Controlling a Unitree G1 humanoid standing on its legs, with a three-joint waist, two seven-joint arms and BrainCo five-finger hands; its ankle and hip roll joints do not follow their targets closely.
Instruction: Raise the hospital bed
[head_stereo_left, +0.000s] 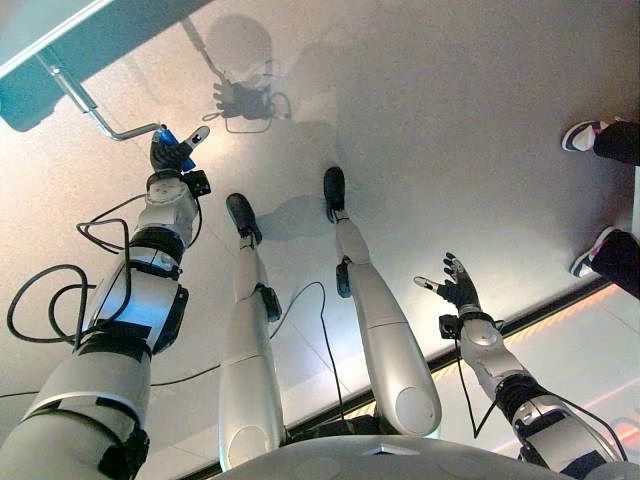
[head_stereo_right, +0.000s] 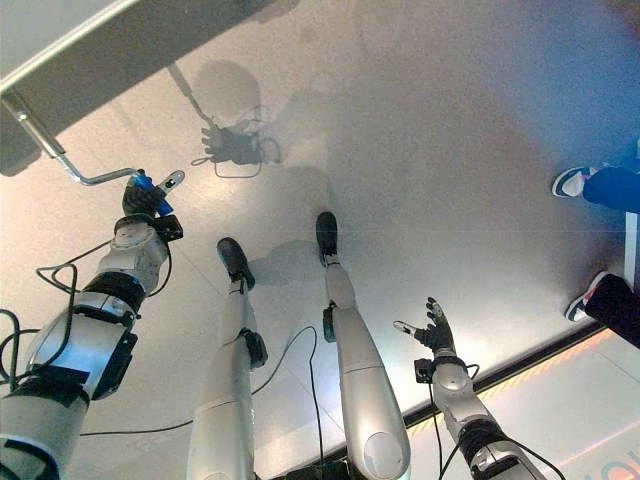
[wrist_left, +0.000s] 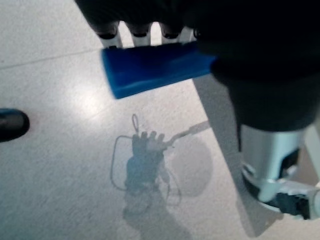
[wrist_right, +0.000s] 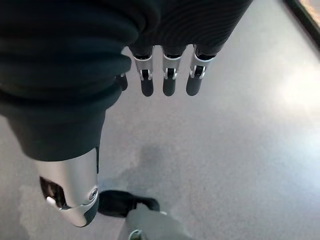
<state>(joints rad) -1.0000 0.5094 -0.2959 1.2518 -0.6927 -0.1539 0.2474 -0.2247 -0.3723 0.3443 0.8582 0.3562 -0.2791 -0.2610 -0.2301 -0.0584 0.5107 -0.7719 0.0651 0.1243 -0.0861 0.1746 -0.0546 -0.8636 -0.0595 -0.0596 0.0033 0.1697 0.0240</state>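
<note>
At the crank's blue handle (wrist_left: 155, 67), left hand (head_stereo_left: 172, 152) has fingers open under the bed (head_stereo_left: 60, 40). Eye views show the metal crank (head_stereo_left: 95, 118); wrist view doesn't. Right hand (head_stereo_right: 436, 332) spread, holding nothing, over floor (head_stereo_right: 440, 150).

You are looking down on a pale grey, glossy speckled floor (head_stereo_left: 450, 120) that throws back soft patches of light. Faint straight joints divide it into large tiles. At the upper left a grey underside of furniture with a light edge (head_stereo_left: 70, 40) juts in over the floor. Along the lower right runs a dark strip edged with an orange line (head_stereo_left: 560, 305), and beyond it lies a lighter pinkish stretch of floor (head_stereo_left: 600, 365). At the right edge stand a person's two shoes, white-soled, below dark trouser legs (head_stereo_left: 600, 135).
</note>
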